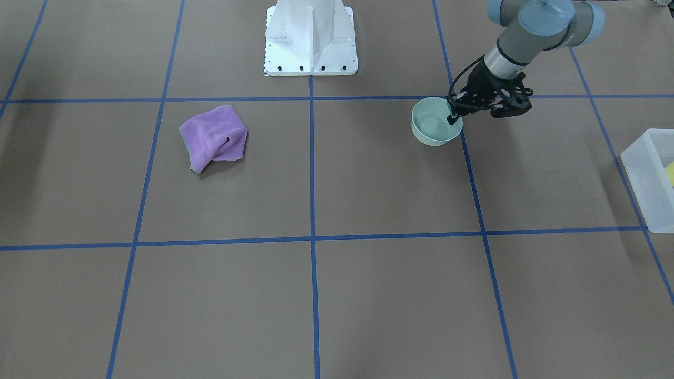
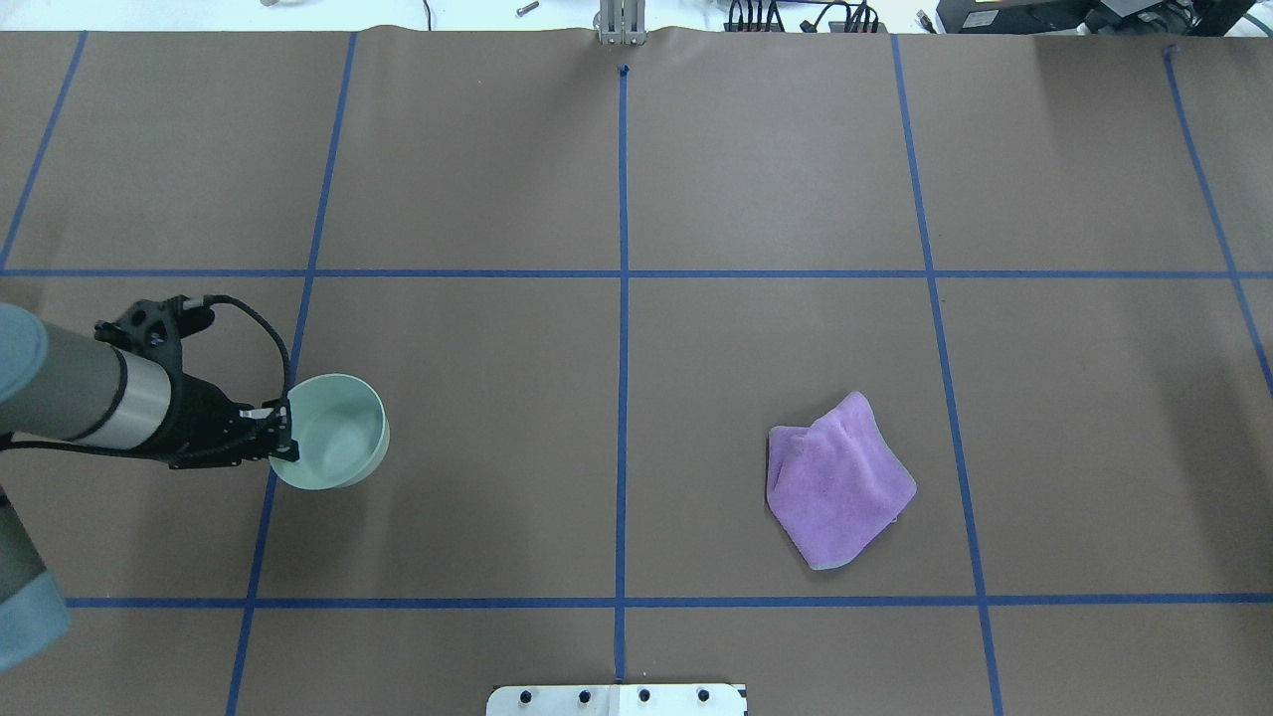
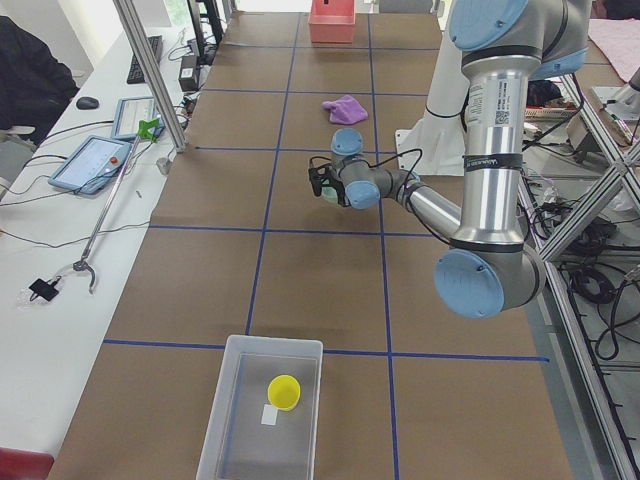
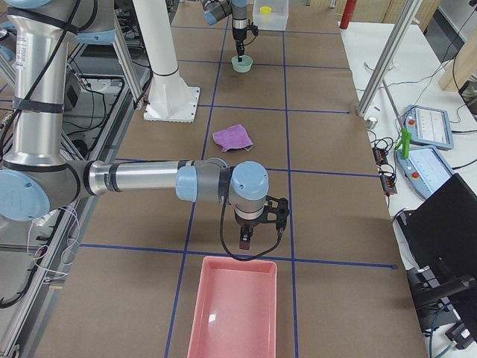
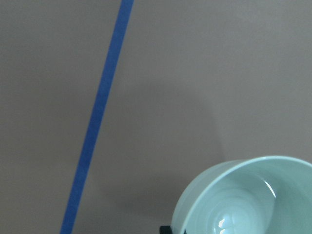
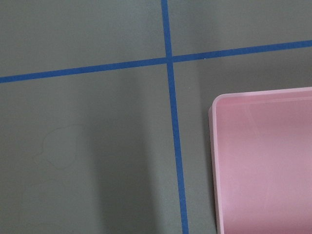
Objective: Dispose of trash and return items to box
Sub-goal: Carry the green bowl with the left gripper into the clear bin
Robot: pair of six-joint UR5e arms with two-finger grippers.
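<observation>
The pale mint-green bowl (image 1: 433,125) is held in the air over my left half of the table and also shows in the overhead view (image 2: 338,435) and the left wrist view (image 5: 243,200). My left gripper (image 1: 454,113) is shut on the bowl's rim, one finger inside and one outside (image 2: 283,438). The yellow cup (image 3: 284,391) lies inside the frosted box (image 3: 228,405), whose corner shows at the edge of the front view (image 1: 645,173). My right gripper (image 4: 250,239) hangs over the table just before the pink bin; I cannot tell whether it is open or shut.
A crumpled purple cloth (image 2: 835,479) lies in the right half of the table (image 1: 215,138). A pink bin (image 4: 235,313) stands at the table's right end and shows in the right wrist view (image 6: 263,161). The white robot base (image 1: 310,37) stands mid-table.
</observation>
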